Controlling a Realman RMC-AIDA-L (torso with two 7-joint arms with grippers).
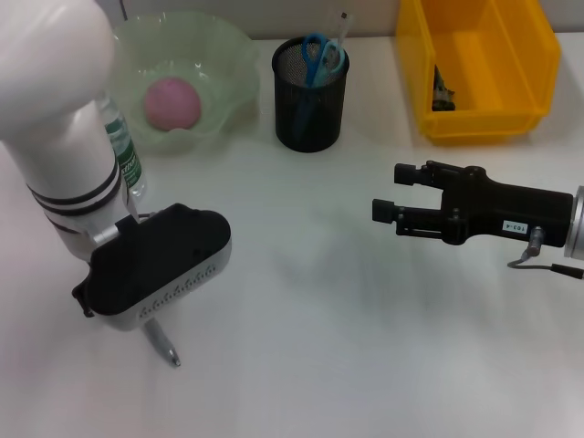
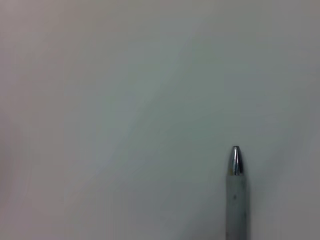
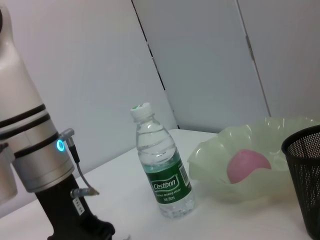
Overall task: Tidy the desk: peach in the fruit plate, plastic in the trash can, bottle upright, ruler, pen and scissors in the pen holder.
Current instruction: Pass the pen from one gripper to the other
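Observation:
A grey pen (image 1: 165, 344) with a silver tip (image 2: 236, 161) pokes out from under my left gripper (image 1: 155, 269), which sits low over the table at the front left. The peach (image 1: 173, 102) lies in the green fruit plate (image 1: 228, 55). Behind my left arm the bottle (image 3: 162, 170) stands upright. The black mesh pen holder (image 1: 310, 109) holds the blue-handled scissors (image 1: 319, 57) and a clear ruler (image 1: 342, 27). My right gripper (image 1: 391, 192) hovers open and empty at the right, pointing left.
A yellow bin (image 1: 511, 119) stands at the back right with a dark crumpled item (image 1: 444, 91) inside. The fruit plate (image 3: 280, 130), peach (image 3: 247, 165) and pen holder (image 3: 305, 175) show to the right of the bottle in the right wrist view.

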